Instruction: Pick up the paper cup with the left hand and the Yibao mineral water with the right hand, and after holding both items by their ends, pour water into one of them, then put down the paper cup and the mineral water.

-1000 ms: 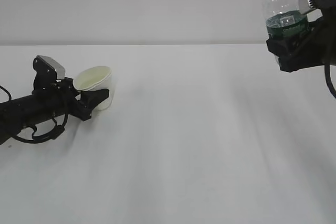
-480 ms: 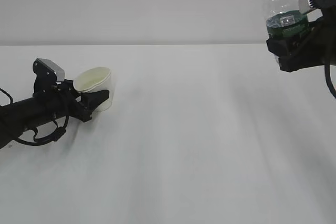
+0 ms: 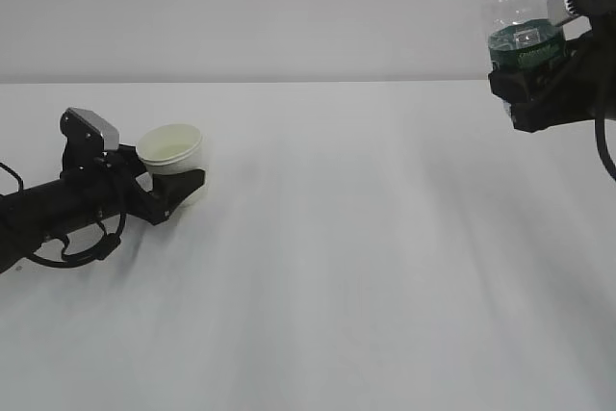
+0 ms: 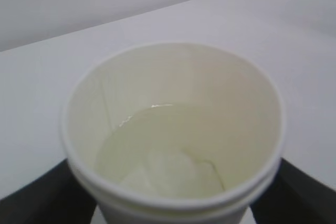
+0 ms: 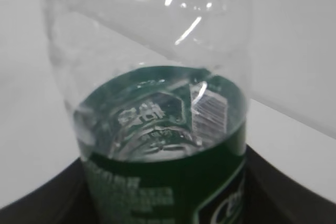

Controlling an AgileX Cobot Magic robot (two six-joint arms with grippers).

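The paper cup [image 3: 171,157] stood upright at nine o'clock on the worktop [image 3: 366,257], water inside, thin-walled and crushable; the left pincer [image 3: 179,186] flanked its base, jaws apart. At two o'clock the right pincer [image 3: 527,72] clamped the light, slippery Yibao mineral water [image 3: 518,7] aloft by its label band.

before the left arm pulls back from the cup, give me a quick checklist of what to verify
1. paper cup upright on the table: ok
2. water inside cup, none seen spilled: ok
3. left tool fully clear of the cup wall: cannot tell, its fingers sit close beside it
4. Yibao mineral water upright in the right tool: ok
5. bottle set down: not ok, held above the table
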